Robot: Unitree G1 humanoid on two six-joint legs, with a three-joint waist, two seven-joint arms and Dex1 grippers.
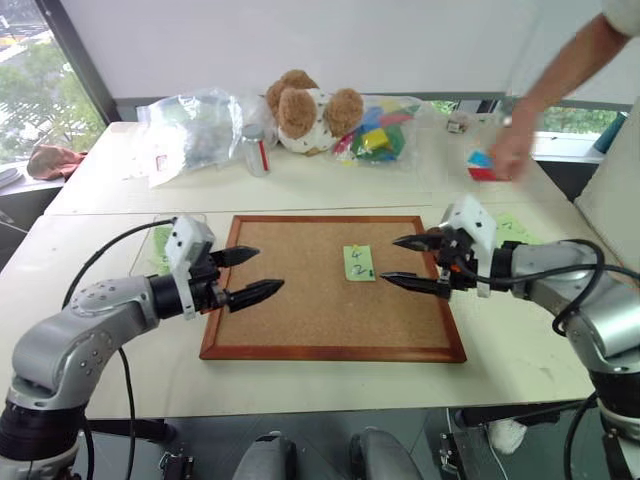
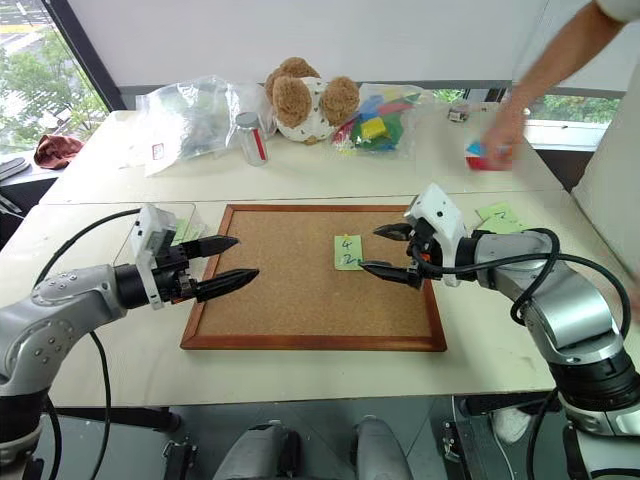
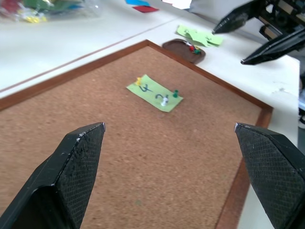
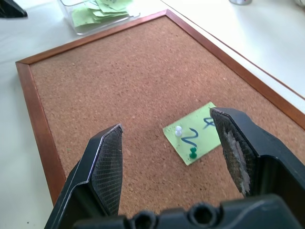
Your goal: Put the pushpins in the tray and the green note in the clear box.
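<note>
Pushpins (image 4: 178, 130) are counted as three on the green note (image 4: 193, 138): one white, one green, one yellow. One note is pinned to the corkboard (image 1: 300, 300), just ahead of the right jaws (image 2: 385, 251) and well apart from the left jaws (image 2: 232, 263). Both sets of jaws are seen spread wide and holding nothing. One tray (image 3: 185, 50) lies beyond the board beside the right jaws; one clear box (image 4: 97, 12) lies by the left jaws.

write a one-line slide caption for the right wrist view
Open right tool poised over the corkboard, above the green note pinned by white and green pushpins.
</note>
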